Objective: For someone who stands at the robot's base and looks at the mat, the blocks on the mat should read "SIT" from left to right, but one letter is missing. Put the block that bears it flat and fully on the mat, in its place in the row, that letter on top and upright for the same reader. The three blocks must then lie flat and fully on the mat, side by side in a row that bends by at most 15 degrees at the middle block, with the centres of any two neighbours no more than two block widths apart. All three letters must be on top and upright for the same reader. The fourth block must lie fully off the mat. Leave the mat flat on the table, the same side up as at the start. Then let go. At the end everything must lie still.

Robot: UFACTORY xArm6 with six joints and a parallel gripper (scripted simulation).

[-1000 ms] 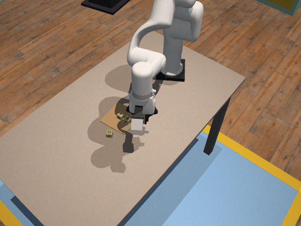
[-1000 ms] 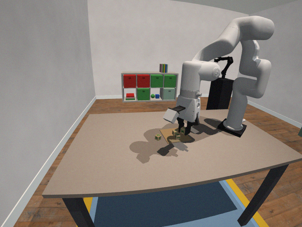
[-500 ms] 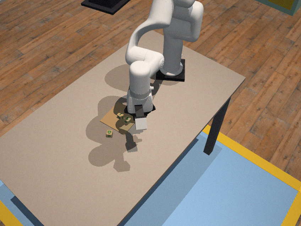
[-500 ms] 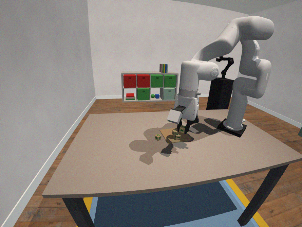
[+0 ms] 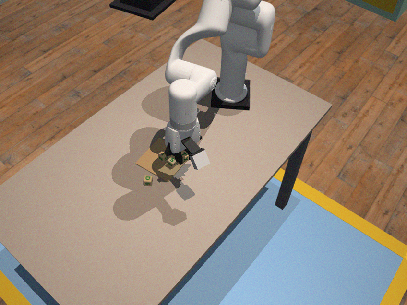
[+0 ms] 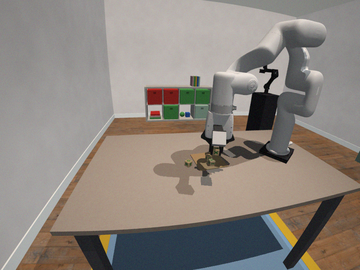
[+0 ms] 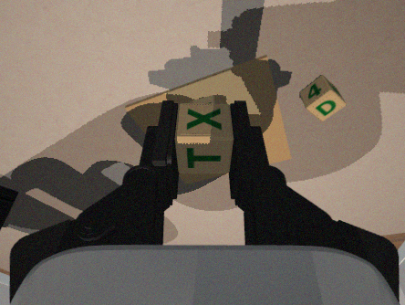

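My gripper [image 7: 203, 122] [image 6: 216, 148] is shut on a wooden letter block [image 7: 202, 146] [image 5: 184, 154] [image 6: 216, 151]. The block shows a green T and a green X on two faces. I hold it a little above the tan mat [image 5: 145, 160] [image 6: 195, 156] [image 7: 270, 133], beside two blocks that lie on the mat. One of these blocks [image 5: 171, 161] shows an S on top; the other one's [image 5: 162, 158] letter is too small to read. In the wrist view the held block hides both. A fourth block [image 5: 147, 180] [image 6: 188, 163] [image 7: 321, 98], with D and 4, lies off the mat on the table.
The robot base [image 5: 231, 96] stands on the table behind the mat. The table's front edge [image 5: 228, 231] is well away from the mat. A shelf with coloured bins [image 6: 177, 103] and a black pedestal [image 6: 263, 111] stand on the floor beyond the table.
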